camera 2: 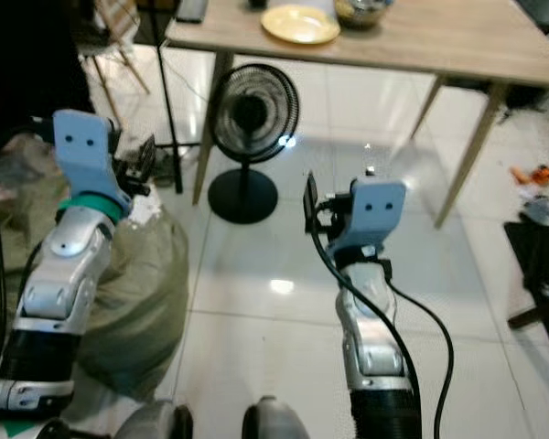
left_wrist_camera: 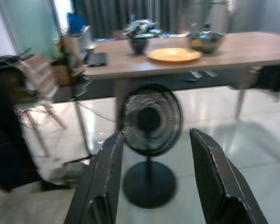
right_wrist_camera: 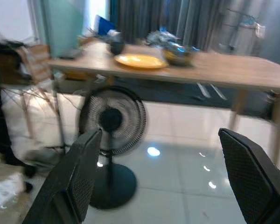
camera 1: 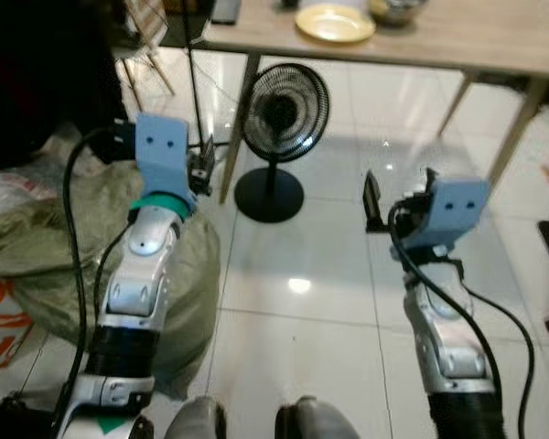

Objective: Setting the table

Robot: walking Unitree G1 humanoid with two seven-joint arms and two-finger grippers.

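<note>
A wooden table [camera 1: 476, 37] stands ahead across the tiled floor. On it lie a yellow plate [camera 1: 335, 22] and, beside it, a metal bowl [left_wrist_camera: 205, 41] and a dark cup [left_wrist_camera: 139, 44] holding something crumpled. Both arms are raised in front of me, well short of the table. My left gripper [left_wrist_camera: 157, 137] is open with nothing between its fingers [left_wrist_camera: 107, 182], and it points at the table. My right gripper [right_wrist_camera: 161, 133] is also open and empty, its fingers [right_wrist_camera: 249, 170] spread wide.
A black floor fan [camera 1: 279, 137] stands in front of the table's left leg. A green-grey sack [camera 1: 37, 238] and an orange box [camera 1: 5, 325] lie on my left. A folding chair [left_wrist_camera: 37, 79] is at the table's left end. Small items [camera 2: 531, 174] litter the floor at right.
</note>
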